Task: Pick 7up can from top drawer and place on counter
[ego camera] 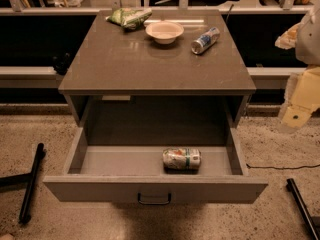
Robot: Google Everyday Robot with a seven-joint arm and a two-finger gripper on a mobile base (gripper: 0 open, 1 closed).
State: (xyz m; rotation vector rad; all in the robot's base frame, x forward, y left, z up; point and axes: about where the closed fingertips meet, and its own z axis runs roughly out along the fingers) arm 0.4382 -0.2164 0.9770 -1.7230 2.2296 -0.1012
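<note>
The 7up can (181,159) lies on its side in the open top drawer (155,188), near the front panel and a little right of the middle. The drawer is pulled fully out below the counter (155,59). My gripper (298,109) hangs at the right edge of the view, beside the cabinet's right side, above and well to the right of the can. It holds nothing that I can see.
On the counter's far part lie a green chip bag (129,17), a white bowl (164,31) and a slim blue-and-silver can (205,40) on its side. Black chair or stand legs (31,183) lie on the floor at left and at lower right (302,206).
</note>
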